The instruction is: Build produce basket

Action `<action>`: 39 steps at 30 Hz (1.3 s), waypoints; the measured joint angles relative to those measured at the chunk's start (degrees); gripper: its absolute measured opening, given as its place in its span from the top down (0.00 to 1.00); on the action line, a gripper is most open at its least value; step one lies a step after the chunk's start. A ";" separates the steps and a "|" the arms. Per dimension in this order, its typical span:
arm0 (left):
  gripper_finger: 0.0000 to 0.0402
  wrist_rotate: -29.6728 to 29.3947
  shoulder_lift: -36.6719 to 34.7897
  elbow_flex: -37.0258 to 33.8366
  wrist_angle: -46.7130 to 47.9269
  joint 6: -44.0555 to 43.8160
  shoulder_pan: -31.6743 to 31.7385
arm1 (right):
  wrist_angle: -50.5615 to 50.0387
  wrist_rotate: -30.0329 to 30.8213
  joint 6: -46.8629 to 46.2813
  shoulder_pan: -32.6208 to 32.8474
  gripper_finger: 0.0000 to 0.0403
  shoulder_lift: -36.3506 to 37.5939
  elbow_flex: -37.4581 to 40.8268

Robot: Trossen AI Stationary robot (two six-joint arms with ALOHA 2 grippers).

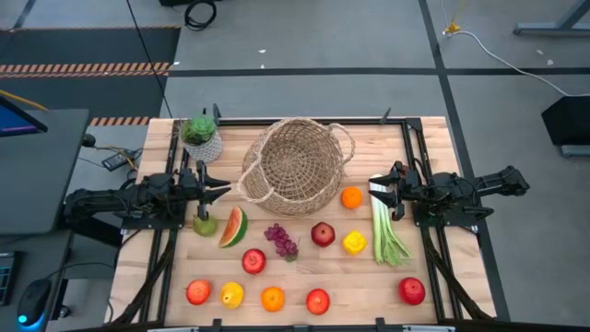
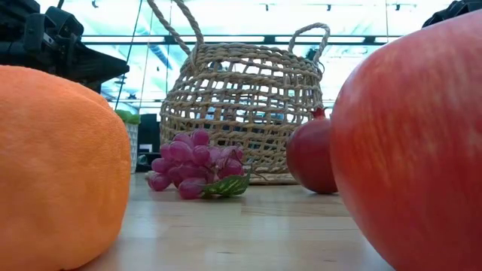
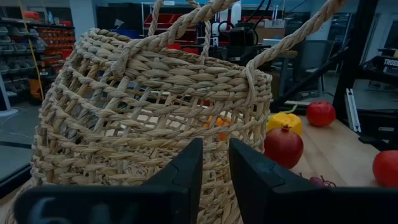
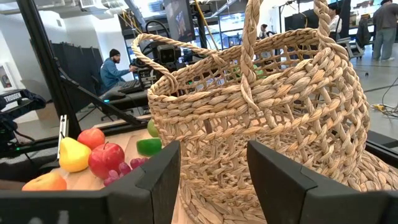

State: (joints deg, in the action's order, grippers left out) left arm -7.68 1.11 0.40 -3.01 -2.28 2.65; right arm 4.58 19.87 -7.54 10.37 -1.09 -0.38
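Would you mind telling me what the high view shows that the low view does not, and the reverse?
Only the high view shows the leek and the watermelon slice; in it the left end effector and right end effector flank the basket, each with its fingers apart and holding nothing. Only the low view shows the room's windows and ceiling lights beyond the table. Both show the basket, the purple grapes and the pomegranate on the wooden table.

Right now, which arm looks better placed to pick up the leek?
Probably the right: its end effector hangs open just above the leek; the left end effector is across the basket.
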 joint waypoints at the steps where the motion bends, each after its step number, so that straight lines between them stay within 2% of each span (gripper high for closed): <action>1: 0.78 0.00 0.00 0.00 0.00 0.00 0.00 | 0.00 0.01 0.01 0.00 0.52 -0.01 0.00; 39: 0.79 0.01 0.00 0.00 0.00 0.00 -0.01 | 0.00 0.01 0.01 -0.02 0.52 0.01 0.00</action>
State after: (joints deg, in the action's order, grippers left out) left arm -7.67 1.10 0.40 -3.01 -2.28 2.64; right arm 4.58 19.88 -7.53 10.35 -1.08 -0.38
